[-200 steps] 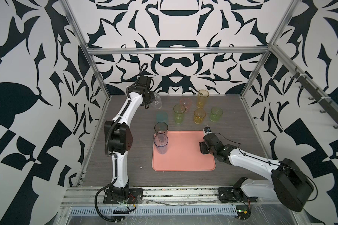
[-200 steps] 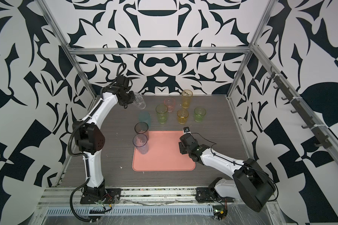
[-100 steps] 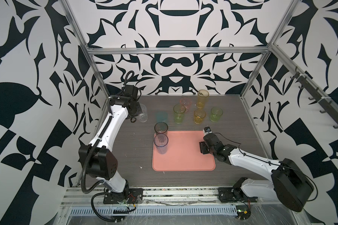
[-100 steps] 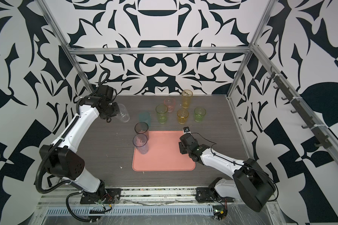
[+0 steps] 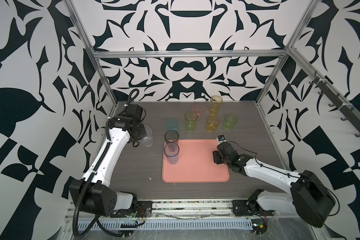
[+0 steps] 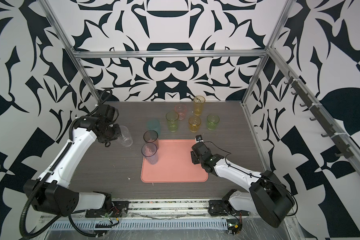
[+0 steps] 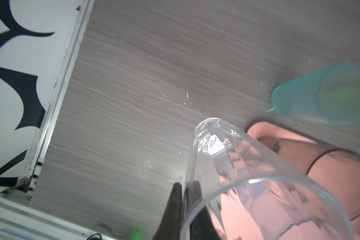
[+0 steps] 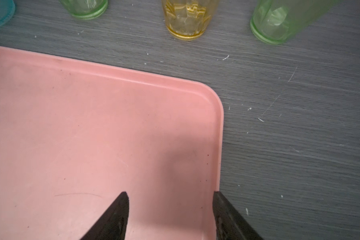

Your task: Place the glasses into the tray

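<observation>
- One clear glass (image 5: 147, 138) is in the left jaws, which are closed on its wall near the rim. The left wrist view shows one finger (image 7: 175, 209) outside the wall and its partner inside.
- The glass hangs tilted above the bench (image 5: 133, 166), beside the left edge of the tray (image 5: 195, 166) and not yet over it.
- Two glasses stand upright at the tray's far left corner. The blue glass (image 5: 171, 154) is inside the left rim, and the grey glass (image 5: 171, 136) is just behind it. The grey one's base is hidden, so I only judge that it is inside.
- Six remain on the bench beyond the tray's far edge: teal glass (image 5: 172, 124), green glass (image 5: 191, 121), pink glass (image 5: 197, 110), tall yellow glass (image 5: 215, 105), short amber glass (image 5: 212, 123) and second green glass (image 5: 230, 121).
- By my reckoning the task is under a third done, with the third placing in hand.
- The right jaws are open and empty, low over the tray's right edge near its far right corner. One finger (image 8: 112, 216) is above the tray floor and the other is at the rim.
- The left arm (image 5: 110, 153) rises from the bench's front left corner along the left edge, wrist turned inward toward the tray.
- The right arm (image 5: 266, 172) lies low from the front right corner, stretched toward the tray.
</observation>
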Robot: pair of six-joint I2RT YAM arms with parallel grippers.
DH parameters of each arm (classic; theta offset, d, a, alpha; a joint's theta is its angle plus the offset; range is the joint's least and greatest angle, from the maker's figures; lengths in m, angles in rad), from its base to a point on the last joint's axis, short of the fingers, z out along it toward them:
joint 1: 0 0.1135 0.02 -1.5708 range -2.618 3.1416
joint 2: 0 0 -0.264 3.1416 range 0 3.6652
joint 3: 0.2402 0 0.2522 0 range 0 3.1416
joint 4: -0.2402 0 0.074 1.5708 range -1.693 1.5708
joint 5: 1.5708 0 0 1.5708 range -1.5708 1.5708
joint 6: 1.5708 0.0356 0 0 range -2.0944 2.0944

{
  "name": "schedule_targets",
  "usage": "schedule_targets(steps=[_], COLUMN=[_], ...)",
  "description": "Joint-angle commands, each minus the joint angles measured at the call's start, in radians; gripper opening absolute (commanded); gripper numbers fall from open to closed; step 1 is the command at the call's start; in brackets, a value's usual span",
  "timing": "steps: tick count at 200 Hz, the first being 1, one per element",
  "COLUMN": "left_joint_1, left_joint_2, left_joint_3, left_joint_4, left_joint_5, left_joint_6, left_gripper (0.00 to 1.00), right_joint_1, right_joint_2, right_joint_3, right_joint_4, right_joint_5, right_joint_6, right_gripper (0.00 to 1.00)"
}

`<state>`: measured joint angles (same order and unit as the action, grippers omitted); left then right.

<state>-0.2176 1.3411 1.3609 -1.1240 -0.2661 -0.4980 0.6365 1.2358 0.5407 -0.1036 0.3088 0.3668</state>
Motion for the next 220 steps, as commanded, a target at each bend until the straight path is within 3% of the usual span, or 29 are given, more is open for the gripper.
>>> schedule_targets(steps=[1, 91, 134, 220], left_joint_1=[-0.015, -0.044, -0.065, -0.345], left_joint_2=[-0.051, -0.191, -0.194, -0.172], left_joint_3=[-0.038, -0.204, -0.216, -0.278], left_joint_4=[-0.085, -0.149, -0.178, -0.123], left_joint_5=[0.017, 0.010, 0.038, 0.041], left_joint_6=[0.003, -0.009, -0.007, -0.139], left_gripper=[0.00, 0.00, 0.00, 0.00], right_joint_1=[-0.001, -0.001, -0.001, -0.001], right_joint_2=[-0.022, -0.044, -0.039, -0.032], right_joint_3=[0.021, 0.010, 0.011, 0.015], right_joint_4=[0.005, 0.008, 0.009, 0.008], right_joint_5=[0.028, 0.041, 0.036, 0.035], right_joint_6=[0.009, 0.013, 0.012, 0.012], right_gripper=[0.67, 0.67, 0.67, 0.67])
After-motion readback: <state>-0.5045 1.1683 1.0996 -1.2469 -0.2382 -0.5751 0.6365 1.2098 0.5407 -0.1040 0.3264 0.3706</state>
